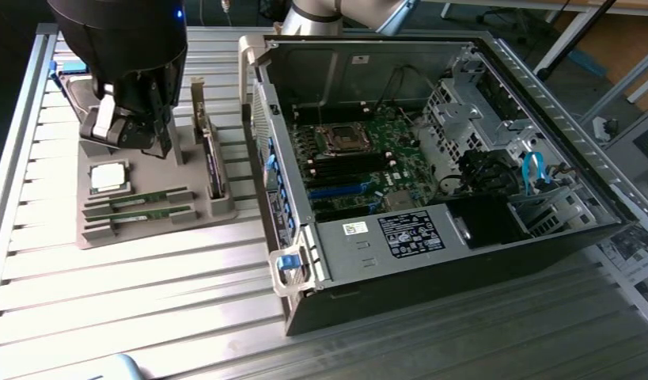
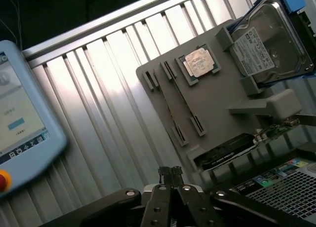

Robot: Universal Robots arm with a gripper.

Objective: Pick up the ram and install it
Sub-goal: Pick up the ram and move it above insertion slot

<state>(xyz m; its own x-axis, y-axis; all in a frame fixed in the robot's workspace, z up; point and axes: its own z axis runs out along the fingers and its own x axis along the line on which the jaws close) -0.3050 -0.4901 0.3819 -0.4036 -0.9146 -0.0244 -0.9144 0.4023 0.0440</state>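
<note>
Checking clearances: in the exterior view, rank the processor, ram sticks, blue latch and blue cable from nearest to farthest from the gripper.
1. Processor, on the tray, beside the gripper.
2. Ram sticks, farther along the tray.
3. Blue latch, on the case's corner.
4. Blue cable, deep inside the case, exterior view's right.

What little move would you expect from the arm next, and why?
Likely opening up. The gripper is shut and holds nothing, above the tray, while two ram sticks lie in the tray's slots; a shut gripper can't take one.
</note>
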